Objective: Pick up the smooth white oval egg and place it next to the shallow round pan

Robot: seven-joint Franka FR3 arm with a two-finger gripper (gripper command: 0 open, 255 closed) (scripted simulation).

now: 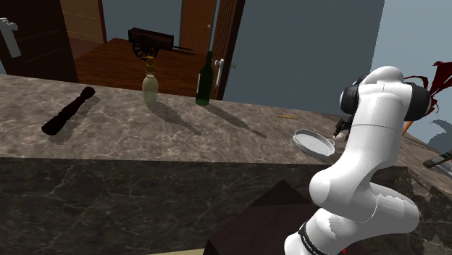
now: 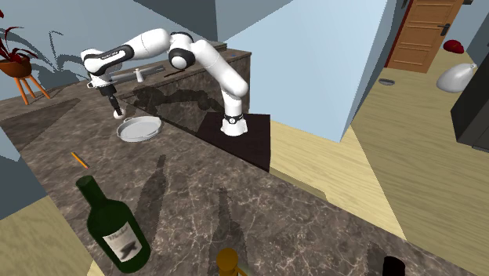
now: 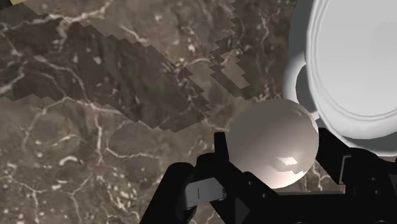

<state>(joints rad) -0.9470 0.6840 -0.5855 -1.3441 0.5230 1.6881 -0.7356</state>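
Black gripper [image 3: 275, 162], closed on a smooth white egg [image 3: 272, 137] clasped between its two sides, just beside the rim of a shallow white round pan [image 3: 356, 70], above brown marbled desk [image 3: 95, 127], near the edge by the stand [image 2: 247, 145].

The shoulder view looks from beside and behind the stand [image 1: 271, 217], over the marble desk [image 1: 145, 130], fairly near; the second exterior view faces the arm [image 2: 215, 67] from the opposite end of the desk, higher and farther off; the wrist view looks down, very close; all three share the round pan [image 1: 314, 142].
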